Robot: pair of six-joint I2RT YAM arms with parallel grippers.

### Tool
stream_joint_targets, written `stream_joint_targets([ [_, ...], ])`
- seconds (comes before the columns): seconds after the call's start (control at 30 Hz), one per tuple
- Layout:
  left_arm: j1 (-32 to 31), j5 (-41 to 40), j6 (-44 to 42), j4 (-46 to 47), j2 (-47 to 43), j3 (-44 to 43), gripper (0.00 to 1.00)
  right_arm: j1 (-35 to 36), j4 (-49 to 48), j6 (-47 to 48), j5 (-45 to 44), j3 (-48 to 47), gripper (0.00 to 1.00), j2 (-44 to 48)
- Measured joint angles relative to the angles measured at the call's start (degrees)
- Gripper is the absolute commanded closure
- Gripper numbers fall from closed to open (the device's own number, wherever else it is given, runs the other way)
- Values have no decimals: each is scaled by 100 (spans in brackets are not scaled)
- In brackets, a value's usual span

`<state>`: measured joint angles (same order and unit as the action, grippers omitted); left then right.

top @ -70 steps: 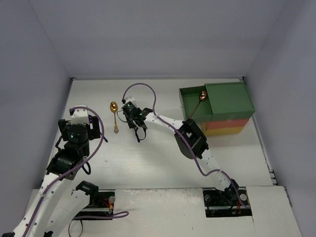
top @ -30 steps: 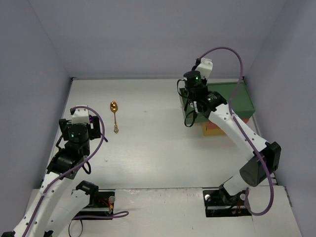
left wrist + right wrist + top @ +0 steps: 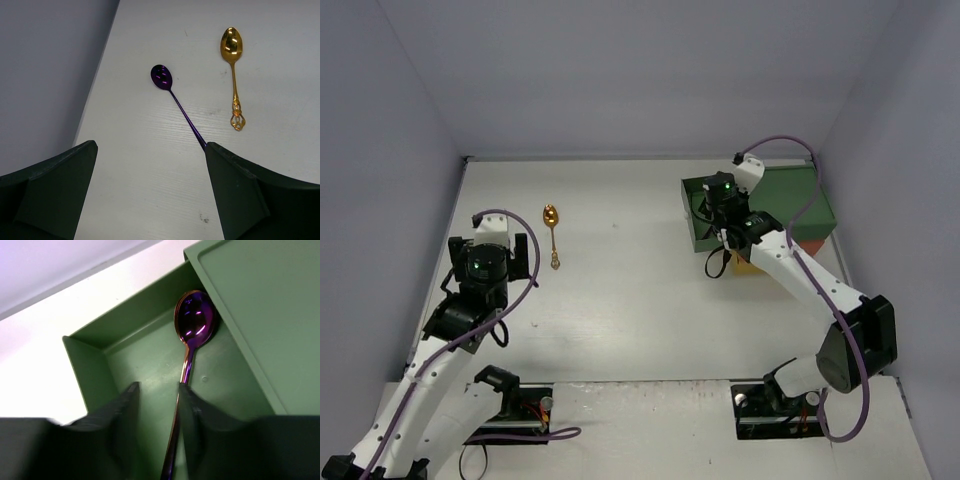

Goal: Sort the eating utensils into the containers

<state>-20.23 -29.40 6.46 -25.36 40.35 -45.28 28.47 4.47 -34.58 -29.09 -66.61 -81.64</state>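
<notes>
Partly done, to judge from how things lie. Already inside the open green drawer (image 3: 145, 365) on top of the stacked containers: two spoons, a purple one lying on a copper one (image 3: 192, 325), with the bowls in the far corner against the wall and the handles running back toward the wrist camera. Directly over that drawer, the right gripper (image 3: 157, 390), with fingers only narrowly apart and a strip of green floor visible in the gap. Handle just beside or touching one finger (image 3: 192, 405), not pinched from both sides as far as can be seen, so probably released there. Left to sort, on the white table (image 3: 280, 150) and well apart from the containers: a gold spoon (image 3: 233, 75) and a purple spoon (image 3: 172, 95), near each other but not touching, both with the bowl pointing away from the arms. Above the handle end of the purple spoon, the left gripper (image 3: 150, 150), with fingers spread wide and holding nothing, the tip of the handle hidden behind one finger. No forks or knives in sight anywhere. Impossible to tell what lies in the lower drawers, mostly covered by the green one and the right arm. So at least two spoons left, likely the purple one next.
</notes>
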Motion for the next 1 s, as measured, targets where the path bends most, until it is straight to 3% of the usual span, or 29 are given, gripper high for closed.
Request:
stream_joint_targets([
  [0.27,0,-3,308,-107,261,-38,13,0,9,352,196,-121,51,491],
  [0.43,123,-5,1006,-518,992,-405,16,0,11,824,574,-195,47,1054],
  [0.77,1653,1008,2378,-402,2665,-559,25,0,-27,1208,970,510,46,2450],
  [1.0,2112,1726,2808,-111,3963,-770,36,0,72,1255,1085,995,46,2564],
])
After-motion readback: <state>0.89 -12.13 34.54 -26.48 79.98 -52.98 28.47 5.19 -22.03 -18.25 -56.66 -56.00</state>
